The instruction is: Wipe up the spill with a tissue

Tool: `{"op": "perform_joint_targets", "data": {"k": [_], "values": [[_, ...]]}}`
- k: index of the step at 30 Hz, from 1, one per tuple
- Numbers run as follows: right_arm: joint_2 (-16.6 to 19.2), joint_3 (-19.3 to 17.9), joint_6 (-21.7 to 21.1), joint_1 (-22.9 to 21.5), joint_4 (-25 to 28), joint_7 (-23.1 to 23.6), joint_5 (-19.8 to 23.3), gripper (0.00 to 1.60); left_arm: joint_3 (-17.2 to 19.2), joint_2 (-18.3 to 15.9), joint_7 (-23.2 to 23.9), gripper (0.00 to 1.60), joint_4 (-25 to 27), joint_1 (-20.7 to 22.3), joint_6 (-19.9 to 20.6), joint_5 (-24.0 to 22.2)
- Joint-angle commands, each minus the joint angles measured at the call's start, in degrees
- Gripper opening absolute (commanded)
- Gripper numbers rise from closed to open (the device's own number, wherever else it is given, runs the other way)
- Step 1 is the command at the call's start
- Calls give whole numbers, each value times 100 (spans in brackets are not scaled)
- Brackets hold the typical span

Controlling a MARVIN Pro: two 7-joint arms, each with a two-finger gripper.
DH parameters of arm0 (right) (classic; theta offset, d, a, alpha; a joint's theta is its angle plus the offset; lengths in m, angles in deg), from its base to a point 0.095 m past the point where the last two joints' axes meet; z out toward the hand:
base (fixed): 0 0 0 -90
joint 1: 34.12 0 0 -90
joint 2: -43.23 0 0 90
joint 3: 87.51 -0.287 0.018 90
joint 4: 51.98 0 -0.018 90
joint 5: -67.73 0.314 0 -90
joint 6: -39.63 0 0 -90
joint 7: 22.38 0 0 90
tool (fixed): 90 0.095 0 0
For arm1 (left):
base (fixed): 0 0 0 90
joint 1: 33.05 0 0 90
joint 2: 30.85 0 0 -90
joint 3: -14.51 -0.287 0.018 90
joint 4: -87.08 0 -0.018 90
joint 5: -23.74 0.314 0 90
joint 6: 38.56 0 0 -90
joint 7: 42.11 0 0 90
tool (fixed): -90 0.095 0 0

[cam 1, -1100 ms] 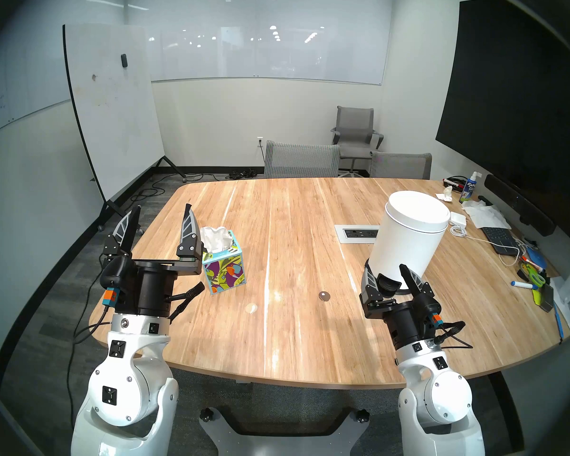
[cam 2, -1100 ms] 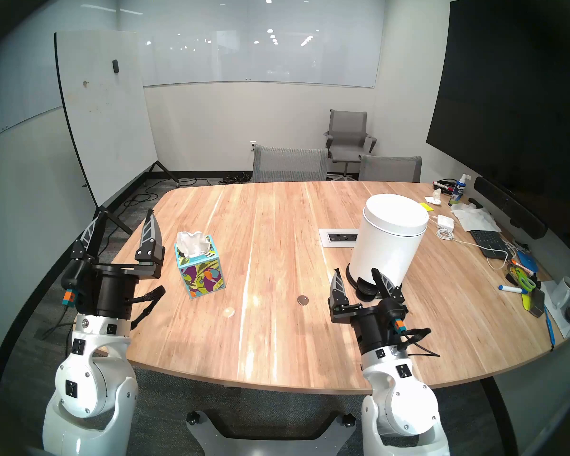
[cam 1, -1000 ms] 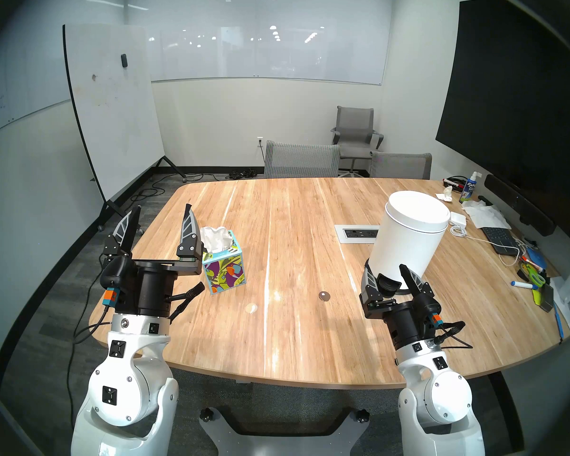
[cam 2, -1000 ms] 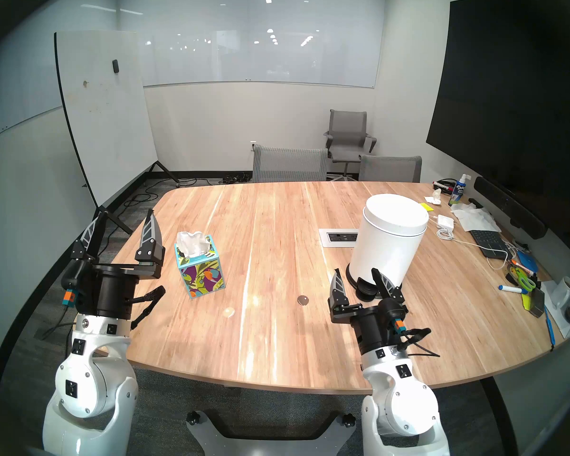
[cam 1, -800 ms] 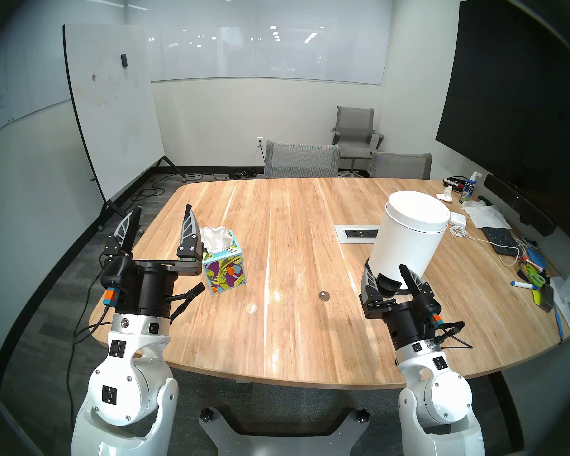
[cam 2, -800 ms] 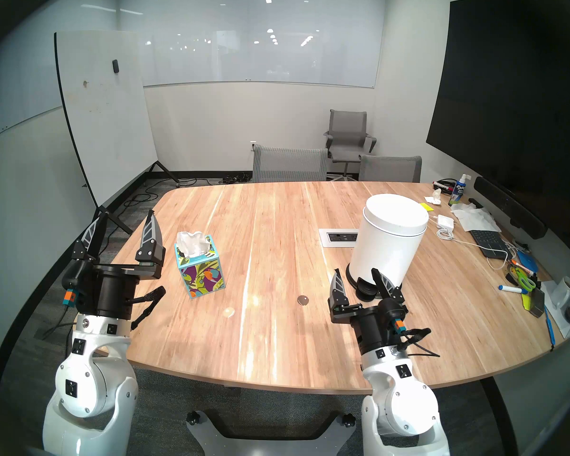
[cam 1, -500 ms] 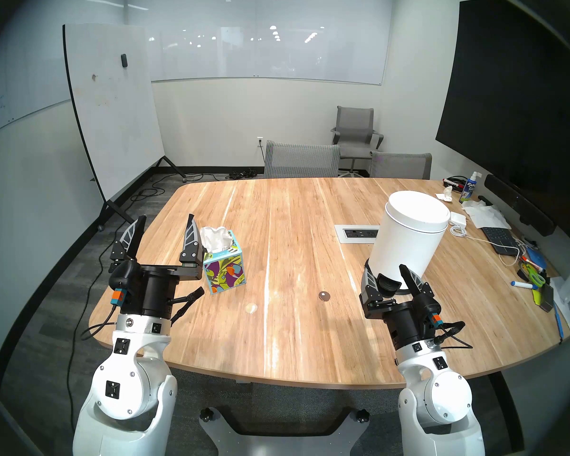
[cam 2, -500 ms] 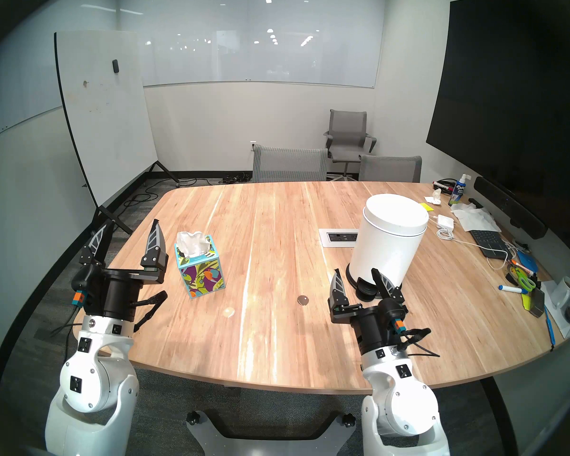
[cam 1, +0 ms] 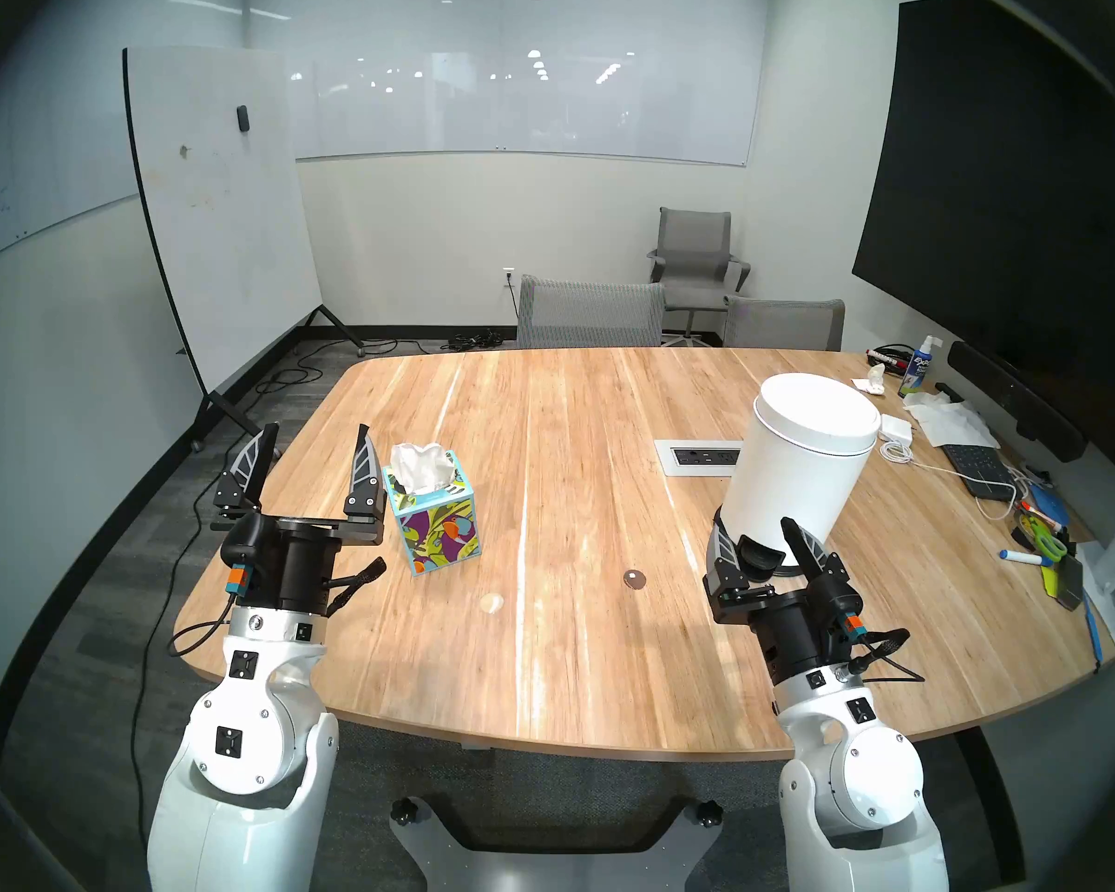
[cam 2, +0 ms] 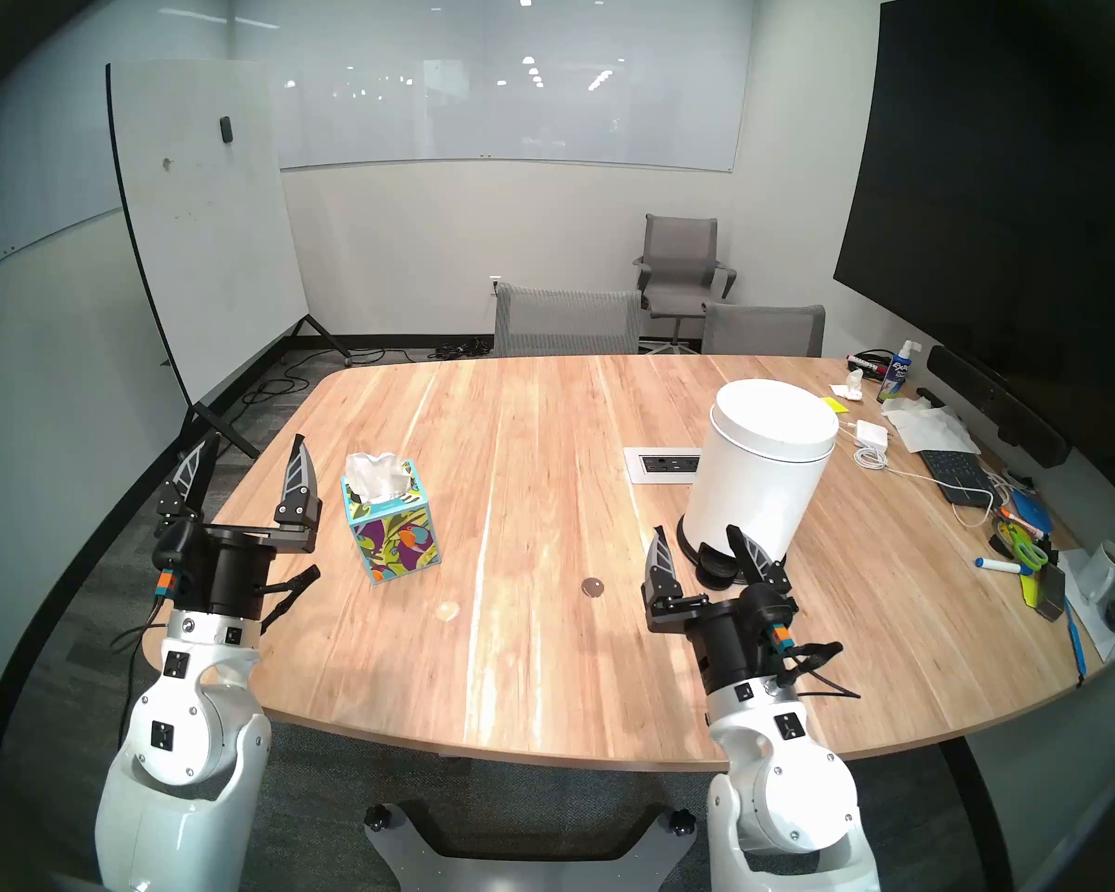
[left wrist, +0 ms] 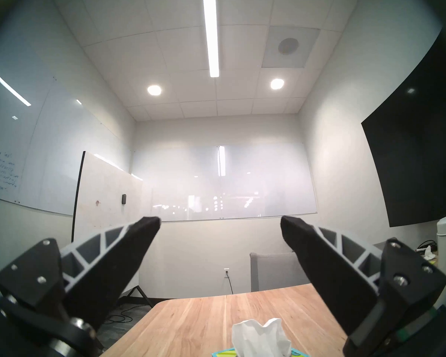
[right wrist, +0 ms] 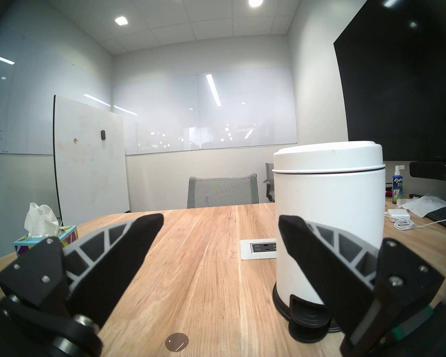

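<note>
My left gripper stands with its jaws spread wide and nothing between them, tips angled upward over the left edge of the wooden table. Just to its right sits the tissue box, a colourful cube with a white tissue puffed out of its top. My inner finger is well above the height of the box's top and does not touch it. In my left wrist view the tissue shows at the bottom edge, below and slightly right of the gap between my fingers.

The spill lies on the table in front of me, nearer than the box, as two small blots. The pale whitish blot sits to the right of and nearer than the tissue box, well apart from my left gripper. The dark brownish blot lies further right, between the pale one and my right gripper.

My right gripper is also wide and empty, pointing forward just in front of a white pedal bin. In my right wrist view the dark blot lies low on the wood, below the gap between my fingers, and the bin stands behind my right-hand finger.
</note>
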Motion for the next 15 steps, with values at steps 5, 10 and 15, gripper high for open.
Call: {"op": "perform_joint_targets", "data": {"k": [5, 10, 15], "values": [[-9, 5, 19, -11, 115, -9, -1, 160, 405, -260, 51, 160, -96, 468, 173, -339], [-8, 5, 20, -11, 115, -9, -1, 160, 744, -476, 232, 160, -46, 334, 328, -751], [-5, 4, 24, -17, 105, -6, 3, 160, 1311, -521, 277, 160, 336, 40, 269, -1101]]}}
